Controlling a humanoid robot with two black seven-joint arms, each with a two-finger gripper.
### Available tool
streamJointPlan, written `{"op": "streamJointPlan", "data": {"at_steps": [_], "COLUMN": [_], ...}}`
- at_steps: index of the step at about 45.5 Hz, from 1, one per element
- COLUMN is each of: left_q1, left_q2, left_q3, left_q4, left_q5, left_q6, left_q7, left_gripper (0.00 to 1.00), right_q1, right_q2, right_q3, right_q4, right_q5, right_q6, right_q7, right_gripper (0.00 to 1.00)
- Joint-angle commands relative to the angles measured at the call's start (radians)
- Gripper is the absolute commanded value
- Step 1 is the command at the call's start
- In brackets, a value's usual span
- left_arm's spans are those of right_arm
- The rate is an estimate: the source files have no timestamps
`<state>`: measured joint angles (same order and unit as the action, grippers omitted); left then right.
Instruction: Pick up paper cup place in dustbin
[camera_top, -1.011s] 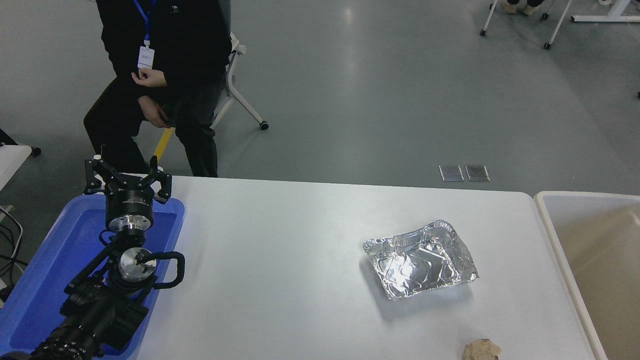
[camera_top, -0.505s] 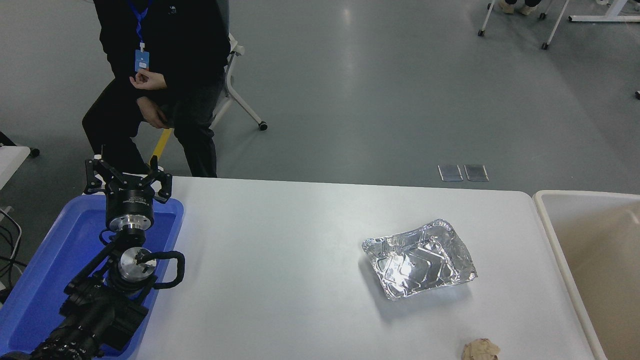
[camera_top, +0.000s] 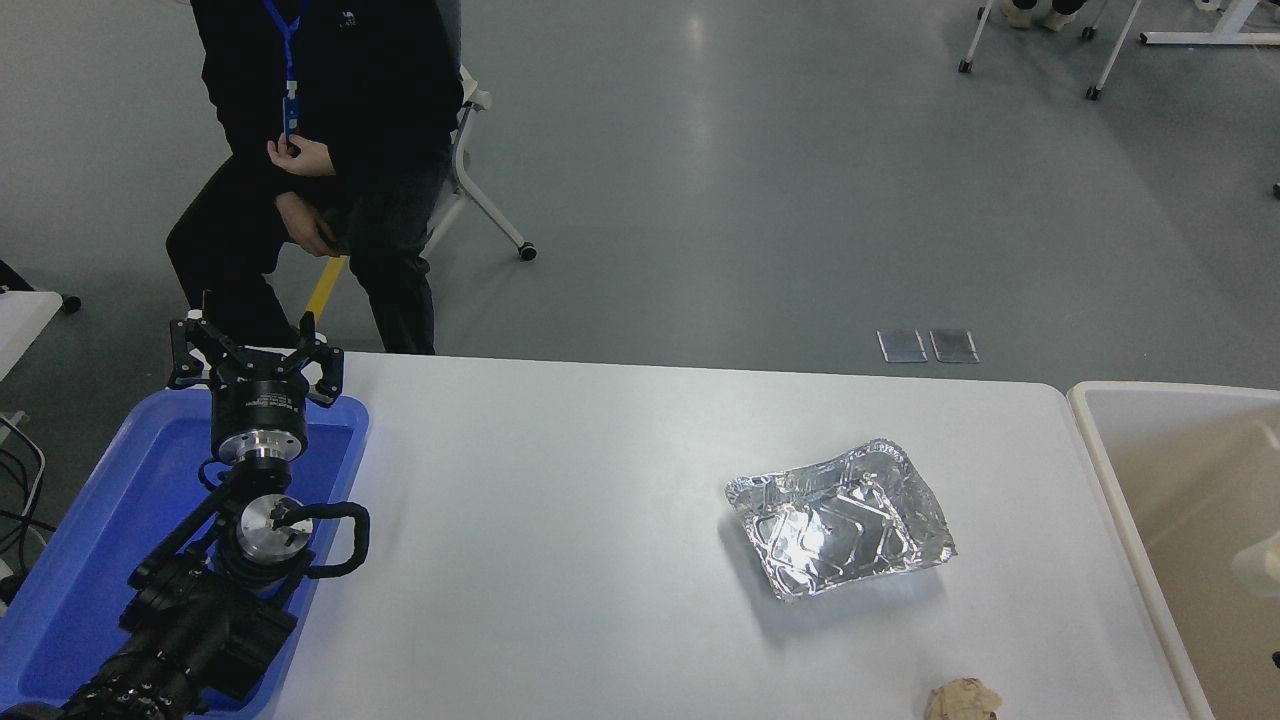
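A pale cream cup shape, most likely the paper cup, shows at the picture's right edge inside the large beige dustbin. It is cut off by the edge, and I cannot tell whether it rests in the bin or is in the air. A small dark sliver sits below it at the edge; I cannot tell what it is. My right gripper is out of view. My left gripper is parked at the lower left over the blue tray, open and empty.
A crumpled silver foil tray lies right of the table's middle. A crumpled brown paper ball lies at the front edge. A person sits on a chair beyond the table's far left.
The pale cup shape has appeared at the right edge inside the dustbin, where the bin showed nothing before. The person's hand has shifted slightly. My left arm has not moved.
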<state>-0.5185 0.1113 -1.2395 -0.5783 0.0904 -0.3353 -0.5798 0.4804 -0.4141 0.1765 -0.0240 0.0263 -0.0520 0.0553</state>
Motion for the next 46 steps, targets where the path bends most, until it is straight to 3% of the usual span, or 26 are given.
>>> {"op": "streamJointPlan", "data": {"at_steps": [1,18,30,40,46], "left_q1": [0.000,0.000,0.000,0.000,0.000], "left_q2": [0.001,0.001,0.001,-0.001,0.001], "left_q3": [0.000,0.000,0.000,0.000,0.000], "left_q4": [0.000,0.000,0.000,0.000,0.000], "left_q5": [0.000,0.000,0.000,0.000,0.000], "left_q6": [-0.001,0.001,-0.001,-0.001,-0.001], "left_q7": [0.000,0.000,0.000,0.000,0.000], "left_gripper": [0.99,0.99,0.99,0.99,0.99], "right_q1": [0.023,0.190,0.372,0.478,0.535], "right_q2": [-0.011,-0.081,-0.144,-0.233,-0.296], "right_q3": [0.000,-0.046,-0.261,-0.338,-0.338], "right_q4": [-0.002,0.055,0.171,0.384,0.502], "right_q5": [0.000,-0.020,-0.057,-0.149,-0.299], "right_q6": [0.003,0.040,0.032,0.020,0.003], "right_q7": [0.000,-0.003,-0.003,-0.005,-0.006], "right_gripper": [1.00,1.00,1.00,1.00,1.00]}}
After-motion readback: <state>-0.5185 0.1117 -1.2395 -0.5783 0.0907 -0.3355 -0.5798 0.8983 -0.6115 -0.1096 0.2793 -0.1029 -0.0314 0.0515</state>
